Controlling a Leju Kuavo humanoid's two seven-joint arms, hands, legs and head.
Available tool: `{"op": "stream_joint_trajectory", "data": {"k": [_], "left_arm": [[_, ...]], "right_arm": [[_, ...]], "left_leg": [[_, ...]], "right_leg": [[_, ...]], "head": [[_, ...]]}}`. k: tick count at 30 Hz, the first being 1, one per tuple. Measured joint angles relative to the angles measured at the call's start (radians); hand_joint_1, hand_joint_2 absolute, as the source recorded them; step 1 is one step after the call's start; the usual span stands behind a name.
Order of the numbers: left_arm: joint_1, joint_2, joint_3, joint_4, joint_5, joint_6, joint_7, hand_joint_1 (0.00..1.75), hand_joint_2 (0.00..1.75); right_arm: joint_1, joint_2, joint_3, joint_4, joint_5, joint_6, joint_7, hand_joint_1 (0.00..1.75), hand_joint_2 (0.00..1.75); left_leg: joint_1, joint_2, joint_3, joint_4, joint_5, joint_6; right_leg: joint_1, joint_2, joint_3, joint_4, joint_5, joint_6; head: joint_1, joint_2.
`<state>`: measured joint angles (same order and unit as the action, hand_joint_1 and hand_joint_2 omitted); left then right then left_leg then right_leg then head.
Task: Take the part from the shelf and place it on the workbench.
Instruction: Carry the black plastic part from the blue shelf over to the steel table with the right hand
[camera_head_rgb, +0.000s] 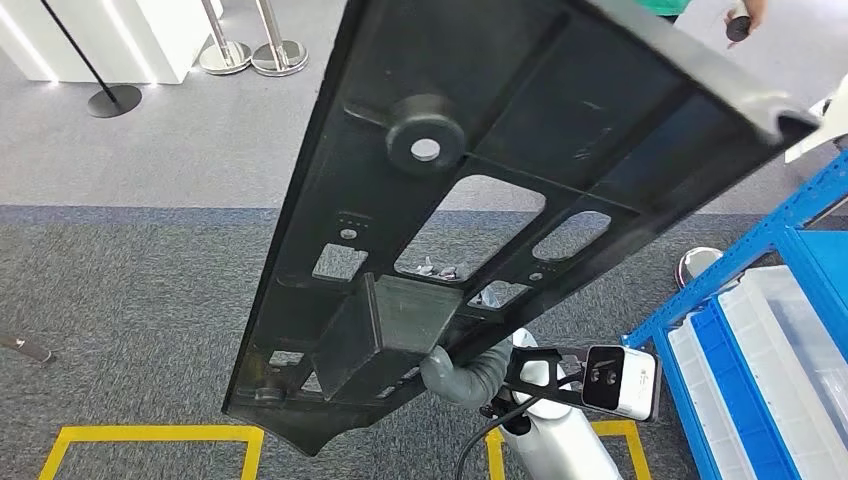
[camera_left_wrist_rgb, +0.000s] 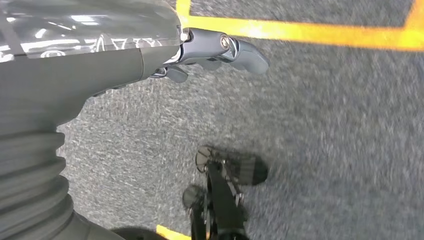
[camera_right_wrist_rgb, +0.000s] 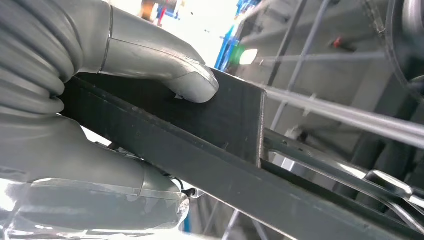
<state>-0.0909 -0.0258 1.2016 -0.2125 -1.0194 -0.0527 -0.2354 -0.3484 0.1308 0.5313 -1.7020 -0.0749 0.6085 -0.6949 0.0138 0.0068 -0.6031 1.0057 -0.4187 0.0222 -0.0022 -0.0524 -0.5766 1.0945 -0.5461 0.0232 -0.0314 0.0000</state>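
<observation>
Nearest, low in the head view, the right hand (camera_head_rgb: 455, 372) comes up from the right arm and grips the part (camera_head_rgb: 480, 210) at its long edge, by a box-shaped block on the underside. The right wrist view confirms it: the thumb (camera_right_wrist_rgb: 170, 75) lies over one face of the block and the palm bears on the opposite side, so the right hand (camera_right_wrist_rgb: 75, 125) is closed firmly on the part. The left hand (camera_left_wrist_rgb: 215, 50) hangs over grey carpet (camera_left_wrist_rgb: 325, 140) beside a yellow floor line (camera_left_wrist_rgb: 300, 32), holding nothing, its fingers loosely curled and apart.

From the grip the part, a long black ribbed panel with cut-outs, runs away and up toward the far right, tilted steeply, with a good part of its length on either side of the hand. That long axis is what the coming move turns on, in my judgement: held partway along, the far end will swing wide and must be brought level over the workbench.

A blue shelf (camera_head_rgb: 790, 230) stands at right, with a person's hand (camera_head_rgb: 745, 18) at far right
</observation>
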Motion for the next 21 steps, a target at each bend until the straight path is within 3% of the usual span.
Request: {"op": "stream_joint_trajectory", "data": {"k": [1,2,3,4,5,6,8,10,12,13,15,16,18,19,20,21], "left_arm": [[-0.003,-0.001,0.000,0.000,0.001,0.000,-0.001,0.00,1.75],[-0.005,-0.001,0.000,0.000,0.003,0.000,-0.002,0.00,1.75],[-0.005,-0.001,0.001,0.000,0.007,0.000,-0.003,0.00,1.75],[-0.005,-0.001,0.002,0.000,0.012,0.002,-0.005,0.00,1.75],[-0.004,-0.001,0.004,0.000,0.018,0.004,-0.008,0.00,1.75],[-0.004,-0.001,0.006,0.000,0.025,0.007,-0.010,0.00,1.75],[-0.005,-0.001,0.011,0.000,0.035,0.016,-0.012,0.00,1.75],[-0.005,0.001,0.017,0.000,0.044,0.028,-0.011,0.00,1.75],[-0.001,0.011,0.026,0.000,0.052,0.049,-0.010,0.00,1.75],[0.002,0.018,0.032,0.000,0.058,0.060,-0.008,0.00,1.75],[0.003,0.036,0.043,0.000,0.069,0.080,-0.006,0.00,1.75],[0.002,0.043,0.048,-0.001,0.073,0.087,-0.004,0.00,1.75],[-0.001,0.057,0.057,-0.001,0.080,0.096,-0.003,0.00,1.75],[-0.001,0.063,0.061,-0.001,0.082,0.099,-0.003,0.00,1.75],[0.001,0.068,0.063,-0.002,0.084,0.101,-0.003,0.00,1.75],[0.003,0.072,0.066,-0.002,0.086,0.102,-0.004,0.00,1.75]], "right_arm": [[-0.001,-0.001,0.002,0.002,-0.001,-0.001,0.000,1.75,1.75],[-0.001,-0.003,0.003,0.005,-0.001,-0.002,0.000,1.75,1.75],[0.000,-0.005,0.005,0.009,-0.001,-0.003,0.000,1.75,1.75],[-0.001,-0.006,0.007,0.013,-0.001,-0.004,0.000,1.75,1.75],[-0.002,-0.008,0.010,0.016,-0.002,-0.006,0.000,1.75,1.75],[-0.003,-0.009,0.012,0.020,-0.002,-0.009,0.000,1.75,1.75],[-0.009,-0.010,0.018,0.024,-0.002,-0.015,0.000,1.75,1.75],[-0.013,-0.012,0.023,0.027,-0.002,-0.022,0.000,1.75,1.75],[-0.014,-0.014,0.027,0.029,-0.002,-0.027,0.000,1.75,1.75],[-0.014,-0.015,0.030,0.030,-0.002,-0.029,0.000,1.75,1.75],[-0.013,-0.018,0.034,0.031,-0.002,-0.032,0.000,1.75,1.75],[-0.011,-0.020,0.035,0.031,-0.002,-0.033,0.000,1.75,1.75],[-0.005,-0.025,0.035,0.032,-0.002,-0.034,0.000,1.75,1.75],[-0.001,-0.028,0.035,0.033,-0.002,-0.034,0.000,1.75,1.75],[0.002,-0.031,0.035,0.034,-0.002,-0.033,0.000,1.75,1.75],[0.003,-0.032,0.035,0.034,-0.002,-0.033,0.000,1.75,1.75]], "left_leg": [[-0.001,-0.012,-0.001,0.000,0.001,0.003],[-0.002,-0.026,-0.002,0.000,0.002,0.005],[-0.002,-0.041,-0.002,0.000,0.002,0.006],[-0.003,-0.057,-0.002,0.001,0.002,0.006],[-0.003,-0.074,-0.001,0.003,0.002,0.006],[-0.003,-0.090,-0.001,0.005,0.002,0.005],[-0.003,-0.119,-0.004,0.011,0.001,-0.001],[0.000,-0.143,-0.012,0.012,0.003,-0.013],[0.005,-0.163,-0.017,0.009,0.006,-0.028],[0.005,-0.150,-0.021,0.015,0.002,-0.033],[0.001,-0.087,-0.049,0.074,-0.034,-0.037],[0.000,-0.050,-0.077,0.133,-0.065,-0.039],[0.003,-0.022,-0.134,0.254,-0.117,-0.045],[0.005,-0.017,-0.143,0.277,-0.120,-0.048],[0.007,-0.013,-0.131,0.258,-0.103,-0.050],[0.008,-0.005,-0.099,0.203,-0.074,-0.052]], "right_leg": [[-0.001,0.028,-0.034,0.069,-0.033,0.001],[-0.002,0.041,-0.072,0.141,-0.060,0.002],[-0.002,0.046,-0.101,0.192,-0.070,0.002],[-0.002,0.048,-0.114,0.208,-0.061,0.001],[-0.002,0.052,-0.108,0.182,-0.032,-0.002],[-0.002,0.063,-0.085,0.121,0.009,-0.005],[-0.006,0.116,-0.028,-0.015,0.071,-0.013],[-0.007,0.147,-0.005,-0.073,0.084,-0.017],[-0.006,0.124,0.000,-0.084,0.087,-0.025],[-0.006,0.111,0.005,-0.093,0.091,-0.031],[-0.007,0.081,0.015,-0.109,0.097,-0.043],[-0.004,0.065,0.017,-0.112,0.096,-0.047],[0.000,0.030,0.017,-0.111,0.093,-0.050],[0.001,0.013,0.017,-0.111,0.091,-0.049],[0.001,-0.001,0.017,-0.109,0.089,-0.048],[0.001,-0.015,0.018,-0.107,0.086,-0.045]], "head": [[0.000,0.000],[0.000,0.000],[0.000,0.000],[0.000,0.000],[0.000,0.000],[0.000,0.000],[0.000,0.000],[0.000,0.000],[0.000,0.000],[0.000,0.000],[0.000,0.000],[0.000,0.000],[-0.001,0.000],[-0.001,0.000],[-0.001,0.000],[-0.001,0.000]]}}
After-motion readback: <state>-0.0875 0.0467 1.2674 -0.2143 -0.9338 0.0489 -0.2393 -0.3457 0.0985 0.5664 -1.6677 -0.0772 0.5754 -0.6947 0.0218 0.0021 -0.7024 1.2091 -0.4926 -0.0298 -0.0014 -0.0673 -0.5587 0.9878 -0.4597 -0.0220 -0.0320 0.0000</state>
